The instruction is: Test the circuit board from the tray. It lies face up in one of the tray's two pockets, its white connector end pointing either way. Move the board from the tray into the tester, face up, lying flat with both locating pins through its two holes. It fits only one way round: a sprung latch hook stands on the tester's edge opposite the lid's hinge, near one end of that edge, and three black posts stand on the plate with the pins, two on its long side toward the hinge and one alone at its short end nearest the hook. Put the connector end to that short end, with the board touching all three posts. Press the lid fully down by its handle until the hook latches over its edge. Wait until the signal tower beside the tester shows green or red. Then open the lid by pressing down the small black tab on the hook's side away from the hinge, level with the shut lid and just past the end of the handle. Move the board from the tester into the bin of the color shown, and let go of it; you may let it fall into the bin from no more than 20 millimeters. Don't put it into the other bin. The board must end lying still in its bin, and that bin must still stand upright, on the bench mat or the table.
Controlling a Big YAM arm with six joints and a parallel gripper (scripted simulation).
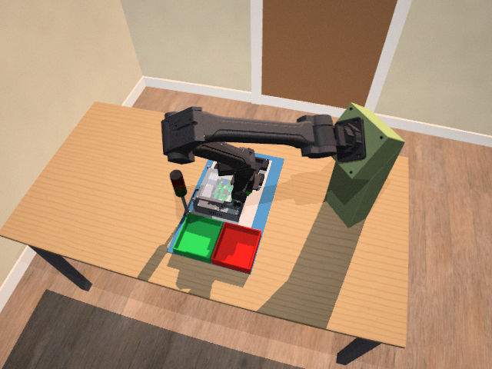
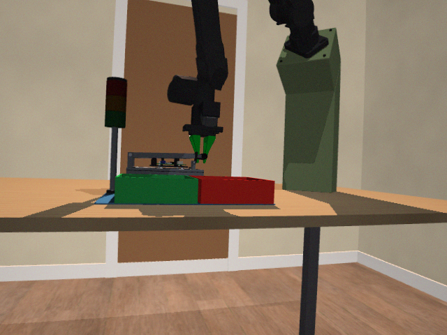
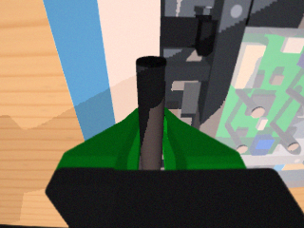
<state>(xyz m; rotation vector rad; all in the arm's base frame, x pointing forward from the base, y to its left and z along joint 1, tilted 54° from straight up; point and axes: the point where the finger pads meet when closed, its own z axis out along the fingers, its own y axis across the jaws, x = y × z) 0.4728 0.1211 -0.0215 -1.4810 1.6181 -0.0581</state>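
My gripper (image 2: pixel 200 153) with green fingers is shut on the black round lid handle (image 3: pixel 151 119), at the tester's (image 1: pixel 218 198) right edge. The clear lid (image 2: pixel 162 154) lies about level over the tester. The green circuit board (image 3: pixel 266 104) lies face up under the lid; it also shows in the overhead view (image 1: pixel 222 191). The handle (image 2: pixel 204 156) sits between my fingertips. I cannot tell whether the hook holds the lid. The signal tower (image 2: pixel 115 102) stands left of the tester with all its lamps dark.
The green bin (image 1: pixel 197 237) and the red bin (image 1: pixel 237 247) stand side by side in front of the tester on the blue mat (image 1: pixel 270 191). The arm's olive pedestal (image 1: pixel 364 162) stands at the right. The arm hides the tray behind the tester.
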